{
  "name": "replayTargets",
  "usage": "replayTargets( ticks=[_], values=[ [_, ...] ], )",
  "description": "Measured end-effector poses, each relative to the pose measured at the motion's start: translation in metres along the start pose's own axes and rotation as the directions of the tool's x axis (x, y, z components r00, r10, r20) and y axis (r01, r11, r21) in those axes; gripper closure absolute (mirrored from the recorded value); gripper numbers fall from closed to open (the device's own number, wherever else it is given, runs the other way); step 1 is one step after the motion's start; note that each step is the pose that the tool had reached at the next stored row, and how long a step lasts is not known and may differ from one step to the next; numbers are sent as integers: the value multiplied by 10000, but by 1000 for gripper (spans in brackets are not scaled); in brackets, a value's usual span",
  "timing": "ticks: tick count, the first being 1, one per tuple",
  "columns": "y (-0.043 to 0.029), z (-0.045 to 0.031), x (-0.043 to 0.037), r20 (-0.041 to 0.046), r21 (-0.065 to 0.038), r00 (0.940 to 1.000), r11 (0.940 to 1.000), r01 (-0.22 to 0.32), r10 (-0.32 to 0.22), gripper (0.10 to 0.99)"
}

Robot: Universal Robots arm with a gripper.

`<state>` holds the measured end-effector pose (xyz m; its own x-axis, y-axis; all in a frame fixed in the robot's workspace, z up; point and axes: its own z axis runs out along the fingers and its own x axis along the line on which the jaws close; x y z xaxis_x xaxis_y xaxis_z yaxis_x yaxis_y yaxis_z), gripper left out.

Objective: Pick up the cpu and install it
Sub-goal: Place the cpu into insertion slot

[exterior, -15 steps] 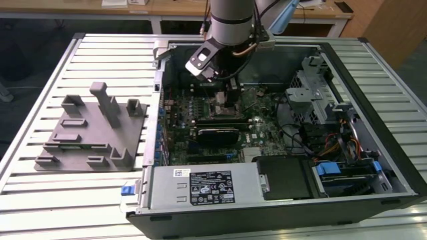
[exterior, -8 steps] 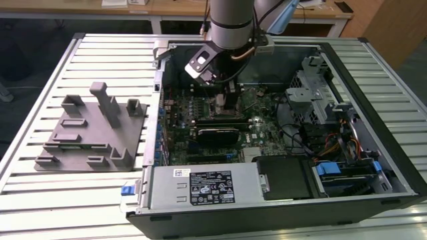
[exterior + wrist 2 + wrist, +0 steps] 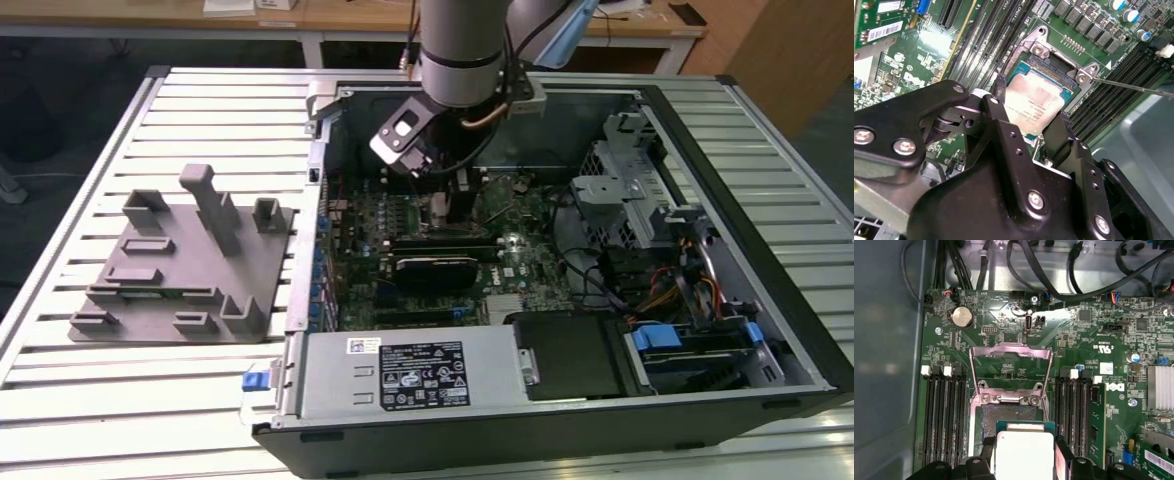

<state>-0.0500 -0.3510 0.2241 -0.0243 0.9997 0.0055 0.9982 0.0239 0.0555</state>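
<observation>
While the gripper (image 3: 1030,104) pinches the cpu (image 3: 1038,97) by two edges — jaws closed against it — faint unreadable print marks its lid, over the socket (image 3: 1009,415).

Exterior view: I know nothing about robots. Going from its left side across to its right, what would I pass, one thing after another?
Grey fixture plate with upright posts → robot arm reaching down into the open computer case → metal drive cage → the case's right wall.
</observation>
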Motion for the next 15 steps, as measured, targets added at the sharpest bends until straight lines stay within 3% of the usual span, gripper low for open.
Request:
replayTargets(
  ticks=[15],
  values=[
    [-4, 137, 45, -55, 19, 10000, 10000, 29, -28, 537]
  ],
)
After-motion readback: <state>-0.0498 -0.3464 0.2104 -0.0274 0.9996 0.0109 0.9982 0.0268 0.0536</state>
